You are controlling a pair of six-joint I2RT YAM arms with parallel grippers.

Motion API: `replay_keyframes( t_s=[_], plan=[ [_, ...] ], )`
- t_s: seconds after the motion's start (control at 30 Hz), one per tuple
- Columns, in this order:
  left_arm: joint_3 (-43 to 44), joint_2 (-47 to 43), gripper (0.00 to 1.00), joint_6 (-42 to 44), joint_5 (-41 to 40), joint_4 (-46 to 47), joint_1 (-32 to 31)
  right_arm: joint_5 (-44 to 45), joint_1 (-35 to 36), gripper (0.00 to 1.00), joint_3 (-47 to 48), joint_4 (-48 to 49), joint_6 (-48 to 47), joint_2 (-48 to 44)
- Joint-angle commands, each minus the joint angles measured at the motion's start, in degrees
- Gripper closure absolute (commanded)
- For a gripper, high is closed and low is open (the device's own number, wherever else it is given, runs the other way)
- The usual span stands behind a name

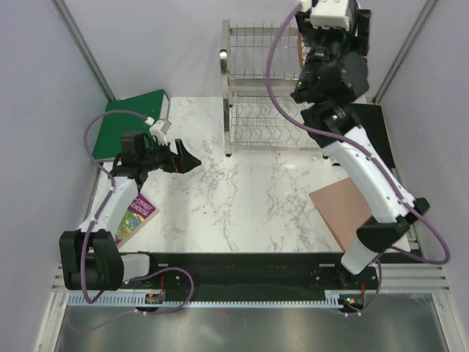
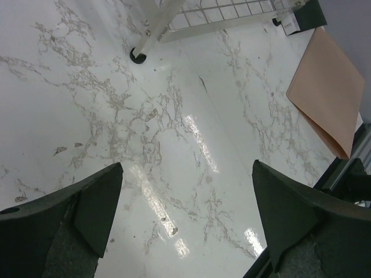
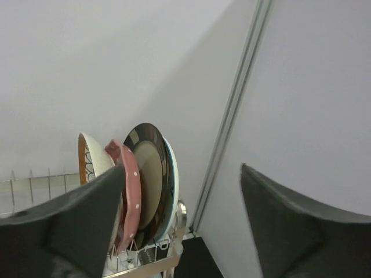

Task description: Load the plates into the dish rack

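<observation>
Now we are looking at the dish rack (image 1: 253, 125), which is standing at the far side of the marble table (image 1: 249, 213). In the right wrist view, four plates (image 3: 152, 194) are standing on edge in the rack, close together beside one upright post; which tier is holding them we cannot tell. From the left they are:

- the brown-and-white petal plate (image 3: 88, 157);
- the pink plate with white dots (image 3: 132, 200);
- the plate with dark brown rim and beige centre (image 3: 148, 168);
- a pale plate (image 3: 173, 174), of which only the edge is showing, so we cannot tell its pattern.

The right gripper (image 3: 182, 171) is hovering just beside these plates, with its fingers spread wide and nothing between them. One finger (image 3: 75, 223) is covering the lower part of the brown-and-white plate, and we cannot tell whether it is touching it.

The left gripper (image 2: 186, 165) is hanging low over the bare marble, well apart from the rack. Its fingers are also spread wide and are holding nothing. Its camera is showing a rack foot (image 2: 139, 55) and a peach-coloured board (image 2: 327, 87) at the table's right side.

A green board (image 1: 135, 121) is lying at the far left corner. A booklet (image 1: 135, 214) with a purple and green cover is lying near the left arm. There is writing on this cover, but it is too small and tilted for us to read.
</observation>
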Motion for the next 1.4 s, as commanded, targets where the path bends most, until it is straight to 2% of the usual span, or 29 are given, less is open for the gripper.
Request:
replay_keyframes(
  t_s=[0.0,0.1,0.17,0.3,0.33,0.4,0.53,0.8,1.0,1.13,1.23,1.37],
  plan=[
    [5.6,-4.6,0.00,5.9,-2.8,-3.5,-1.9,-0.2,0.1,0.02,-13.0,-17.1,11.6,-13.4],
    [7.9,-7.1,0.00,8.5,-5.4,-5.3,-3.7,-0.8,0.1,0.02,-24.3,-30.6,19.5,-23.0],
    [8.9,-8.8,0.00,10.1,-7.2,-6.1,-5.3,-4.2,0.1,0.02,-31.8,-38.3,26.3,-29.0],
    [9.5,-11.0,0.00,11.9,-8.6,-7.4,-8.1,-11.5,0.0,0.02,-39.8,-57.4,38.5,-35.4],
    [9.5,-11.5,0.00,12.2,-9.0,-7.7,-9.3,-11.9,0.1,0.02,-41.4,-59.4,44.0,-36.5],
    [9.6,-12.5,0.00,12.7,-9.7,-9.1,-10.5,-13.4,0.1,0.02,-45.5,-63.8,47.6,-38.8],
    [9.1,-13.3,0.00,13.0,-10.1,-11.4,-13.2,-15.3,-1.6,0.02,-56.6,-62.8,50.2,-45.1],
    [6.7,-12.5,0.00,13.2,-11.4,-12.7,-14.5,-15.6,-2.1,0.02,-65.3,-61.6,50.3,-52.3],
    [5.2,-12.3,0.00,13.6,-13.5,-13.0,-14.6,-17.0,-3.3,0.02,-66.0,-60.0,50.5,-51.7],
    [6.0,-10.9,0.00,13.7,-14.2,-11.7,-14.5,-13.5,-3.2,0.02,-60.5,-59.1,49.8,-49.2],
    [5.2,-10.3,0.00,12.5,-14.2,-11.1,-14.6,-15.0,-3.2,0.02,-57.7,-60.7,50.7,-48.8],
    [4.6,-9.6,0.00,11.8,-14.1,-10.7,-14.7,-15.4,-3.2,0.02,-58.2,-62.8,51.4,-49.1]
  ],
)
